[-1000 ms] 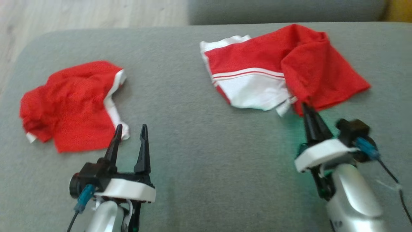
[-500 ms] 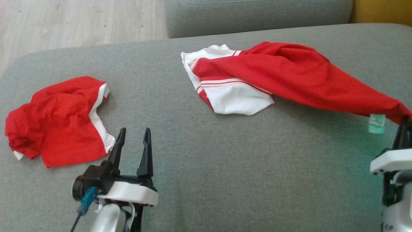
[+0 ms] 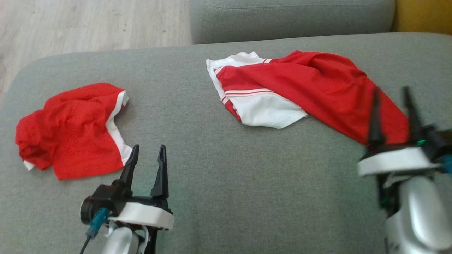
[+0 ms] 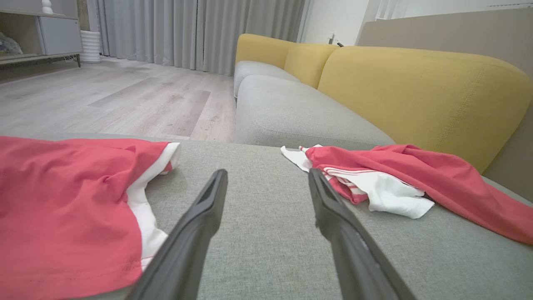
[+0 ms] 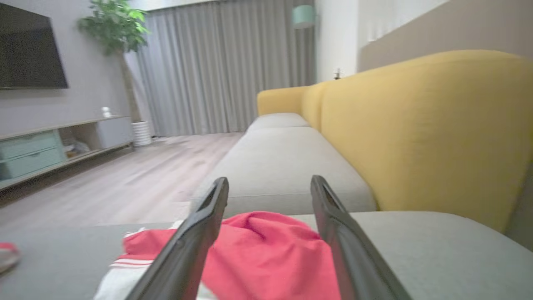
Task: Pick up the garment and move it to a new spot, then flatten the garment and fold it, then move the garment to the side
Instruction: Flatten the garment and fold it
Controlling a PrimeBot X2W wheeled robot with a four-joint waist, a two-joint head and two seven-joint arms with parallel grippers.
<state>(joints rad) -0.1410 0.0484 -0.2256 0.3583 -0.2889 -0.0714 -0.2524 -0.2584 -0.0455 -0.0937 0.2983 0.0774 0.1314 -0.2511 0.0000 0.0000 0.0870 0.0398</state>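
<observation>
Two garments on one grey sofa seat (image 3: 226, 197), with the yellow backrest (image 4: 416, 96) behind it.

My read is that the task item is the red-and-white garment (image 3: 317, 84). It lies on the robot's right half of the seat, toward the far edge. It's slack, stretched crosswise, bunched and wrinkled, not flat. The crumpled red garment (image 3: 70, 134) sits on the left half, well apart from it.

Step, judging from the lie: relocation looks done, flattening is in hand, no fold yet.

Right gripper (image 3: 391, 90): jaws wide apart, holding nothing. It's at the garment's near right end. In the head view its fingers overlap the red tail, and in the right wrist view red cloth shows between and below them. Can't tell if it's touching, too blurred.

Left gripper (image 3: 148, 147): jaws wide apart, empty. It's just beside the white edge of the crumpled red garment and well apart from the task garment.

Next move calls for:
- a low pinch on the red tail's edge
- a second hold at the white panel (image 3: 268, 109) on the garment's left end; the left arm would have to reach across for that
- a pull apart to take out the bunching

Thin cloth, so there's a risk of grabbing one layer only.
</observation>
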